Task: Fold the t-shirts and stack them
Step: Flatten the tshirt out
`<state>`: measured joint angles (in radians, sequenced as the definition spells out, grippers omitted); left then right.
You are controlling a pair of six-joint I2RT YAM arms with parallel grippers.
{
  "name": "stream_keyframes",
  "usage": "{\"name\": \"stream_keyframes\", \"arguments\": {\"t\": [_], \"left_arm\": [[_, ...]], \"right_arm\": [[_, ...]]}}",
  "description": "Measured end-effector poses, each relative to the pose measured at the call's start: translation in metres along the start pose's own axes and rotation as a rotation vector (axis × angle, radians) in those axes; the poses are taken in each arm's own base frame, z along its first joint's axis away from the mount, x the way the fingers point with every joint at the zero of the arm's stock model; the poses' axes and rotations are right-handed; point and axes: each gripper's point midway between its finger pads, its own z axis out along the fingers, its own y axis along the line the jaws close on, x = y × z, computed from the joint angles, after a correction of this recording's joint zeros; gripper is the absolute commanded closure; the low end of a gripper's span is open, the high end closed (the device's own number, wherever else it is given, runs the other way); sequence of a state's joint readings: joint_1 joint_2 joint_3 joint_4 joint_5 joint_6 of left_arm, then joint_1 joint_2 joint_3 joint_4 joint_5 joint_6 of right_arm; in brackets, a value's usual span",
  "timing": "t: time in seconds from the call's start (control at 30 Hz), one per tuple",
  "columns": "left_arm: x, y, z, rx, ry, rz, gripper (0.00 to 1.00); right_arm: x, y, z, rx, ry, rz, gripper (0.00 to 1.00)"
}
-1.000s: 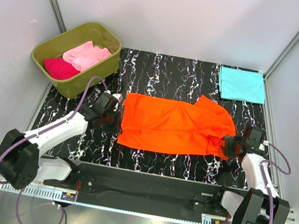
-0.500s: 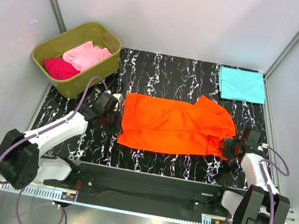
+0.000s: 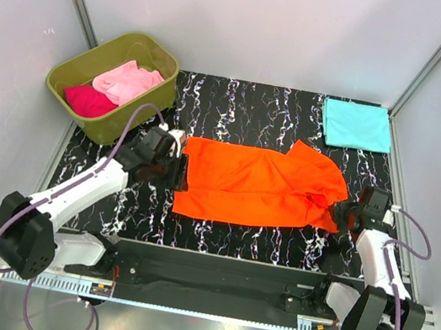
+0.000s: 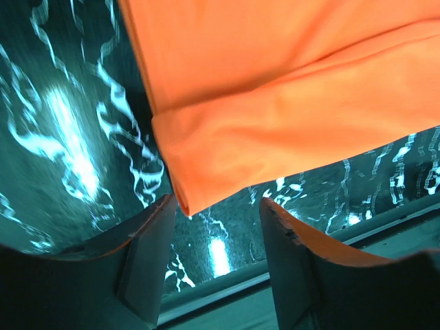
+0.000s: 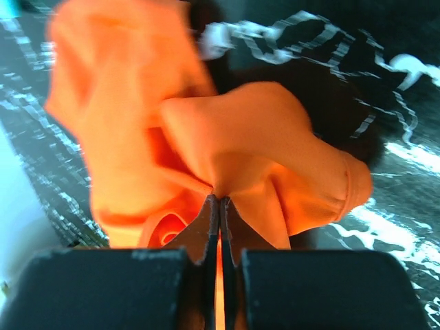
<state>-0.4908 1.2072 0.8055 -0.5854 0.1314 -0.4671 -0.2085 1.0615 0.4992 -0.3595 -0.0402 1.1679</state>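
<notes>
Nearby, tub (image 3: pixel 158 90) holding pink shirt (image 3: pixel 128 80), magenta shirt (image 3: pixel 88 99), teal shirt (image 3: pixel 356 125) apart

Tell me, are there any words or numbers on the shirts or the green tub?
None: no word, number or label can be read. The orange t-shirt, teal t-shirt, pink t-shirt, magenta t-shirt and green tub are plain. The white squiggles on the table are only a pattern.

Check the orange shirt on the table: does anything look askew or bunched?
Yes. The bright orange cloth t-shirt lies flat at its left end, but its right end is crumpled into a wad where the right gripper pinches it, with one flap skewed toward the far side.
</notes>
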Motion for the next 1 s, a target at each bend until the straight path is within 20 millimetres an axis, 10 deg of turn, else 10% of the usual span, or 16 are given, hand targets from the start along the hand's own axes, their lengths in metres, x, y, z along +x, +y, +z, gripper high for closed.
{"name": "stream_keyframes", "arguments": {"t": [0.23,0.6,1.0], "left_arm": [[-0.038,-0.011,-0.008,-0.005,-0.030,0.151,0.39],[-0.011,0.011,0.050,0.073,0.253,0.180,0.48],[0.002,0.005,0.063,0.148,0.317,0.199,0.57]], "right_arm": [[-0.021,0.041,-0.022,-0.096,-0.068,-0.103,1.00],[-0.020,0.060,-0.015,-0.103,-0.002,-0.264,0.95],[-0.012,0.055,-0.009,-0.099,0.053,-0.304,0.74]]}}
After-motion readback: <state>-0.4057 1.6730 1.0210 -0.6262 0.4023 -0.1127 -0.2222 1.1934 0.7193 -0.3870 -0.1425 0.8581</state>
